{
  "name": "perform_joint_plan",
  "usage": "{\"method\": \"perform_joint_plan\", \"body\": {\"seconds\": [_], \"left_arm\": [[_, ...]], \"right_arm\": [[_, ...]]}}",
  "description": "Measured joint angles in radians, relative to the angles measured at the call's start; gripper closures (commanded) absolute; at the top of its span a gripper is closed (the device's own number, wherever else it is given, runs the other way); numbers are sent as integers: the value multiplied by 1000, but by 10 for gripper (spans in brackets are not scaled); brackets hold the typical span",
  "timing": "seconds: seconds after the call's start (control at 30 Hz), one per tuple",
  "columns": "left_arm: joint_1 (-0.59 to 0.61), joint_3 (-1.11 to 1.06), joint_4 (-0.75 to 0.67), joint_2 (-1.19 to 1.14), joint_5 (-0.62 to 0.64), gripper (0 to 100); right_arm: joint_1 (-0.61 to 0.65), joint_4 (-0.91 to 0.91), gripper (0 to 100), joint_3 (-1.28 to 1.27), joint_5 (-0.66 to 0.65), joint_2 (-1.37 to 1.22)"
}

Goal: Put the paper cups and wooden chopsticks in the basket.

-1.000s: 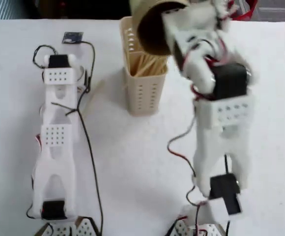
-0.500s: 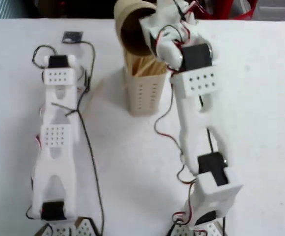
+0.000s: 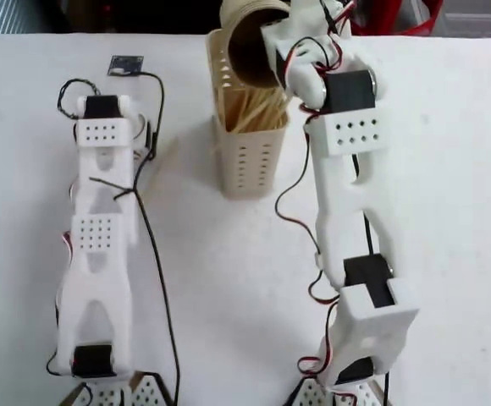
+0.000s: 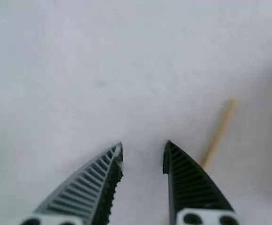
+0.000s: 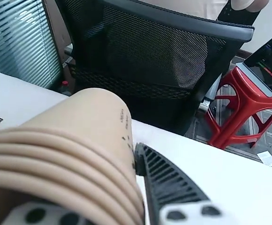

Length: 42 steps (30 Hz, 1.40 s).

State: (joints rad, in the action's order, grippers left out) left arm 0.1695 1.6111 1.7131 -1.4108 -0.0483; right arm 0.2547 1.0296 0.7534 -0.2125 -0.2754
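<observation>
While wooden chopsticks [image 3: 251, 110] fill the basket [image 3: 251, 169], the right gripper [image 3: 279, 38] grips paper cups [image 5: 75, 140] (left gripper [image 4: 142, 152] slightly parted).

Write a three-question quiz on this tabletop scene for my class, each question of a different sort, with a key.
1. True or false: the right gripper holds a stack of paper cups above the basket.
2. What stands inside the basket? A) wooden chopsticks B) spoons C) straws
3. Fill in: the left gripper is ___, with a single chopstick lying on the table near it.
Key: 1 true; 2 A; 3 open.
</observation>
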Motion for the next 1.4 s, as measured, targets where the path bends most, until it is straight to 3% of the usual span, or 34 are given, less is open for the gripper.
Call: {"method": "perform_joint_plan", "body": {"seconds": [0.37, 1.03, 1.23, 1.4], "left_arm": [[0, 0, 0, 0, 0, 844], [0, 0, 0, -3, 0, 843], [0, 0, 0, -3, 0, 843], [0, 2, 0, -3, 0, 845]], "right_arm": [[3, 2, 693, 0, 0, -3], [2, 2, 696, 0, 0, 68], [18, 20, 808, 0, 0, 68], [-97, 97, 865, 2, 0, 129]]}}
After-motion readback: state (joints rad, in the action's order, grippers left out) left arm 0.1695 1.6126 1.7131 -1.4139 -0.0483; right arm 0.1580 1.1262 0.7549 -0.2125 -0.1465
